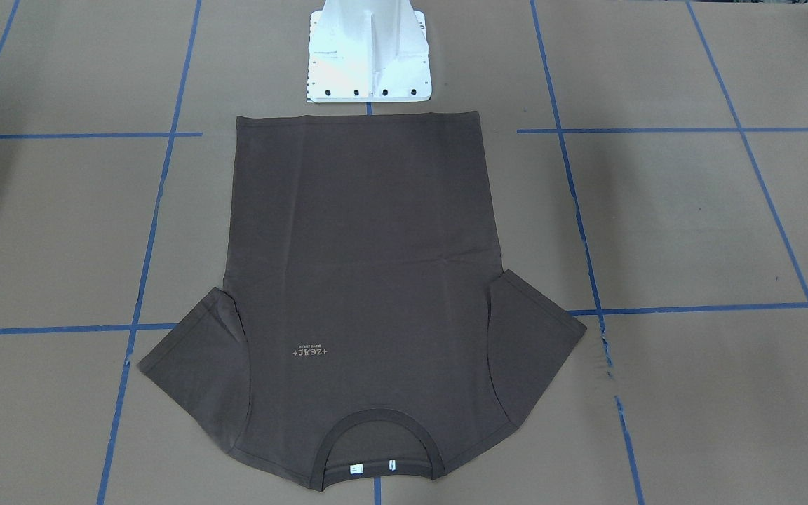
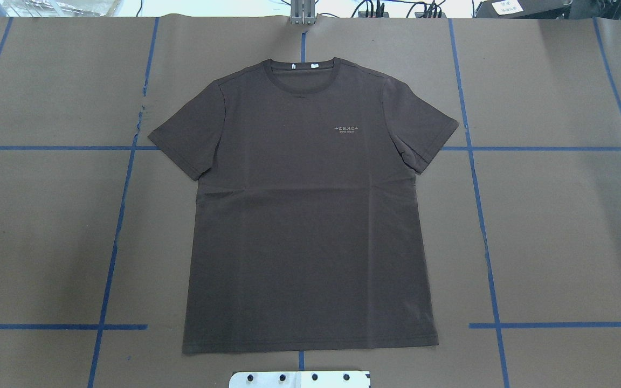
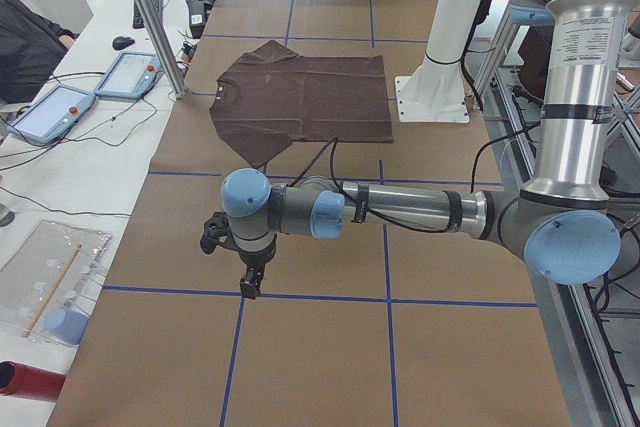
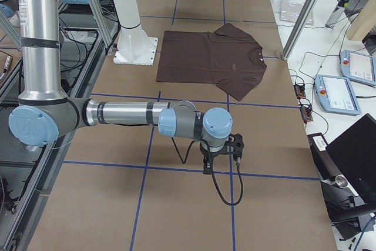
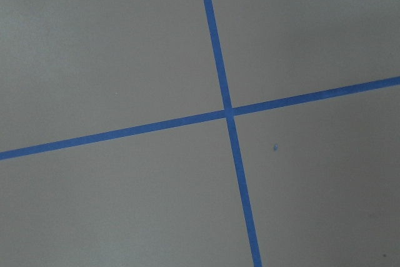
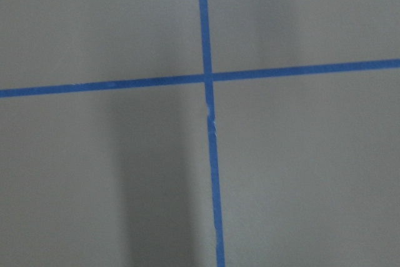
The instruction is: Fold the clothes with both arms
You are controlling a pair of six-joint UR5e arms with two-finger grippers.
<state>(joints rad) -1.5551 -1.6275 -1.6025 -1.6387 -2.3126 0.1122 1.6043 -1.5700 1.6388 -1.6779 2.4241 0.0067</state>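
The dark brown T-shirt [image 2: 305,215] lies flat and spread out, front up, on the brown paper table, its collar [image 2: 302,70] at the far edge and its hem toward the robot base. It also shows in the front-facing view [image 1: 369,266]. Neither arm is near it. In the exterior left view the left gripper [image 3: 250,287] hangs over a blue tape line well away from the shirt [image 3: 300,97]. In the exterior right view the right gripper [image 4: 207,170] hovers likewise, far from the shirt [image 4: 211,57]. I cannot tell whether either is open or shut. Both wrist views show only tape crosses.
The white pedestal base [image 1: 369,56] stands just behind the shirt's hem. Blue tape lines [image 2: 483,215] grid the table. Teach pendants [image 3: 50,112] and a plastic tray [image 3: 50,267] lie on the side bench.
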